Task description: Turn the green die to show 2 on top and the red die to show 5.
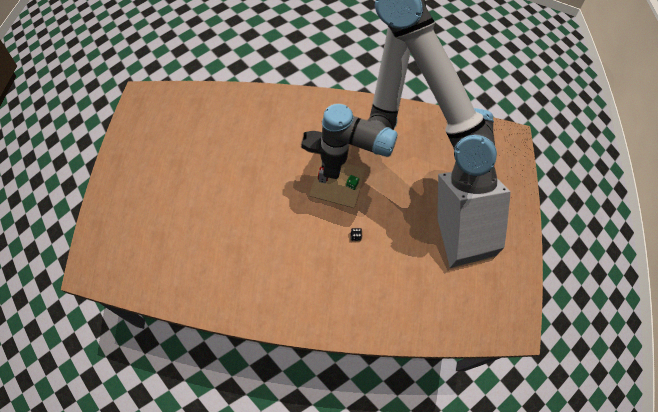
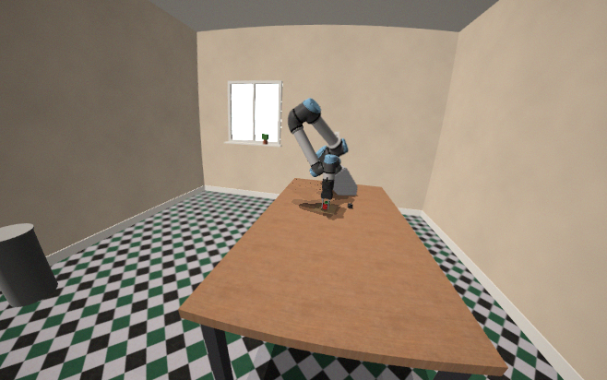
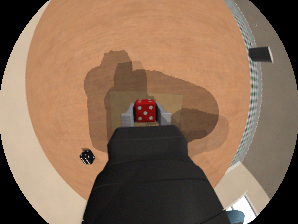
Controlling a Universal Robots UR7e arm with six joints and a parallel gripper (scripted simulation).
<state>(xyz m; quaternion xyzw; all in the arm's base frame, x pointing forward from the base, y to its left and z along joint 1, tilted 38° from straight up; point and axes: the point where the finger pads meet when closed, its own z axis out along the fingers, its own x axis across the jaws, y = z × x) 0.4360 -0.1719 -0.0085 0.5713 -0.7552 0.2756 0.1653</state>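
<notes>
My gripper (image 1: 323,176) (image 2: 326,206) (image 3: 145,108) points down, shut on the red die (image 1: 321,168) (image 2: 325,207) (image 3: 145,109). The die's large face in the wrist view shows five pips. It is over the left part of the mat (image 1: 332,196) (image 3: 172,102); whether it touches the mat is not clear. The mat lies flat. The green die (image 1: 352,182) (image 2: 327,202) rests on the mat, to the right of the gripper in the top view; its top number is too small to read surely. The black die (image 1: 356,234) (image 2: 350,206) (image 3: 87,157) is off the mat, six pips up.
The wooden table (image 1: 200,225) (image 2: 341,277) carries the mat and dice. The arm's grey pedestal (image 1: 472,220) (image 2: 345,184) stands to the right in the top view. The arm's shadow falls across the mat and around it.
</notes>
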